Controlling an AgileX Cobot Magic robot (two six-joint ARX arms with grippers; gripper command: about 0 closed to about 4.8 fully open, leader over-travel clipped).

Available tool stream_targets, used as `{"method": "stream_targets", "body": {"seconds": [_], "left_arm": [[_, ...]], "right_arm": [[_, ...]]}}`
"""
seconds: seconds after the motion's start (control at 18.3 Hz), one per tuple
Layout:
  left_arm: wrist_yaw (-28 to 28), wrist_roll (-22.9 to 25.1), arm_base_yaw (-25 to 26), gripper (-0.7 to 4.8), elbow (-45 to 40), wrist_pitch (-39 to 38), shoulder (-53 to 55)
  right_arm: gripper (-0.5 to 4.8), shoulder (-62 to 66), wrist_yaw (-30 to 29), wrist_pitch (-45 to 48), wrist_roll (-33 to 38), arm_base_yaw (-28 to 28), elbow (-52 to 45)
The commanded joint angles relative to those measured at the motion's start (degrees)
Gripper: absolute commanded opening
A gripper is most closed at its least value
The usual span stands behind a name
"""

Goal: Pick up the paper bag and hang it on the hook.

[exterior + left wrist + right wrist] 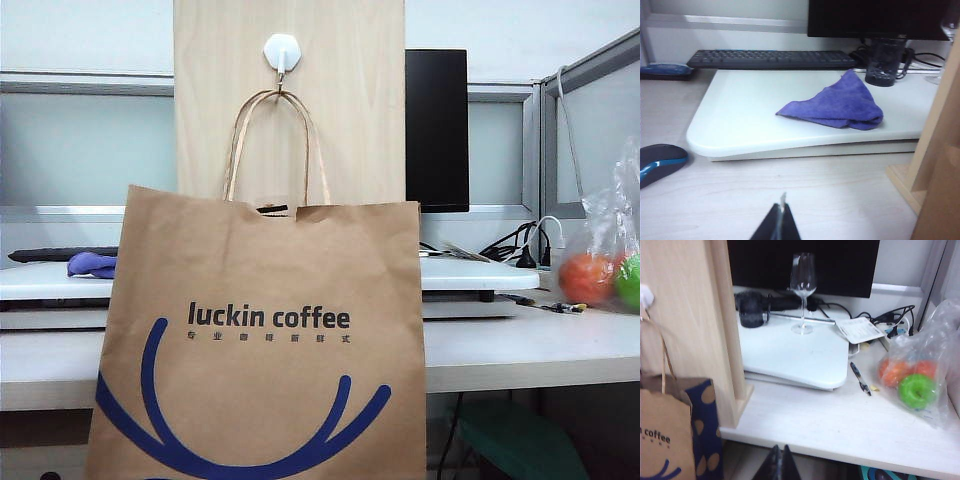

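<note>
Brown kraft "luckin coffee" paper bag (pixel 260 350) hangs by its tan cord handles on the small white hexagonal hook (pixel 281 50) on the wooden board (pixel 345 110). Right gripper (pixel 779 460) closed, empty, beside the bag. Left gripper (pixel 779 222) closed, empty, over the desk (pixel 840 200), clear of the bag.

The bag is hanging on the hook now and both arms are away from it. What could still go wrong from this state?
1. The paper bag seems to hang from the hook by both handles; a nudge might slip it off the thin prong.
2. The hook is small beside the large bag, so it may come off the wooden board.
3. The left gripper and right gripper are shut and well above desk height; the right one, moving, could brush the bag.
</note>
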Motion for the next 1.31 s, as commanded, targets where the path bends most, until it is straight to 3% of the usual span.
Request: {"method": "stream_targets", "body": {"seconds": [0.05, 0.55, 0.87, 1.04, 1.2, 1.31], "left_arm": [[0.5, 0.07, 1.7, -0.06, 0.09, 0.31, 0.0], [0.46, 0.07, 2.91, -0.06, 0.09, 0.31, 0.0], [0.48, 0.07, 2.91, -0.06, 0.09, 0.33, 0.0], [0.48, 0.07, 2.91, -0.06, 0.09, 0.31, 0.0], [0.48, 0.09, 2.91, -0.06, 0.07, 0.31, 0.0], [0.48, 0.07, 2.93, -0.06, 0.09, 0.31, 0.0]], "right_arm": [[-0.05, 0.0, -2.19, 0.44, 0.04, -0.02, 0.17], [-0.05, 0.0, -1.81, 0.96, 0.04, -0.87, -3.19], [-0.05, 0.96, -1.84, 6.95, 0.04, -2.6, -7.1], [-0.05, 0.96, -1.66, 24.15, -2.27, -6.45, -13.66], [-0.05, 0.98, -2.21, 41.79, -2.95, -13.92, -25.33], [-0.05, 0.98, -6.08, 48.98, -1.36, -19.52, -32.48]]}}
